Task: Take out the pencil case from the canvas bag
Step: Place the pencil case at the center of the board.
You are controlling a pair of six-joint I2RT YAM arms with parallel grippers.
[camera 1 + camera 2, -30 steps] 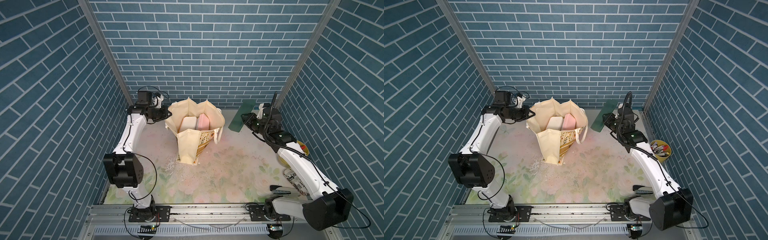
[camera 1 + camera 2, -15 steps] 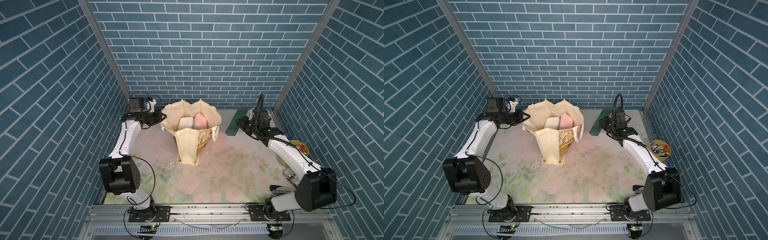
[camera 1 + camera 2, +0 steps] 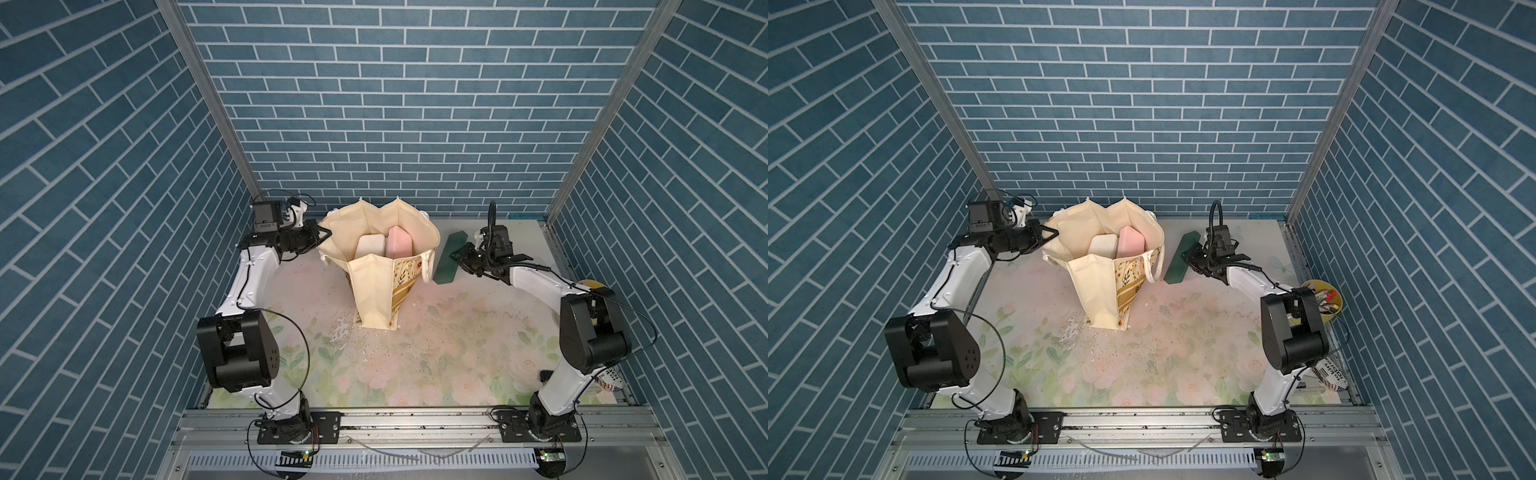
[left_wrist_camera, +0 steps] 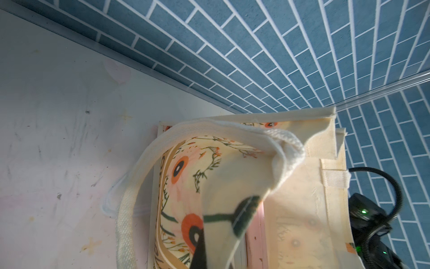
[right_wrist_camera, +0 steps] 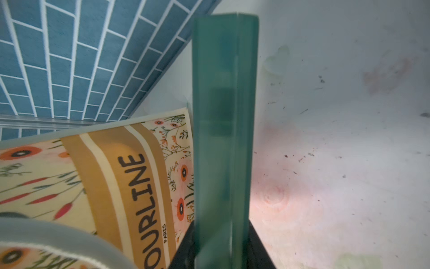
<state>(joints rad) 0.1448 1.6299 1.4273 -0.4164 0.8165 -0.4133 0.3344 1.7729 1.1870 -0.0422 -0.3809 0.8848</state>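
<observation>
- Rim of the bag [image 3: 372,286] is pinched by the left pincer [image 3: 323,235], with the jaws closed tight on the cloth. In the left wrist view its dark fingers [image 4: 244,209] show only dimly under folded fabric.
- The bag stands upright toward the back of the desk [image 3: 436,353]. Its mouth is wide open and its printed side is turned toward the right arm.
- Inside it a cream case [image 3: 370,249] and a pink case [image 3: 399,243] stand side by side, touching. Only their upper ends show, and the rest is sunk below the rim.
- The right pincer [image 3: 463,258] holds a green case [image 3: 445,262] outside the bag, just beside the printed side, with the jaws narrowed onto it.
- The green case is tilted. Whether its lower end touches the desk cannot be told.
- In the right wrist view the green case [image 5: 223,139] is blurred and seen edge-on. The dark jaws clamping its near end are cut off by the frame.
- The lettering on the bag [image 5: 116,174] reads "OURLINE PARIS", and its start is cut off by the lower edge of the right wrist view.
- A pen cup [image 3: 1323,299] sits at the desk's right edge, partly hidden by the right arm.
</observation>
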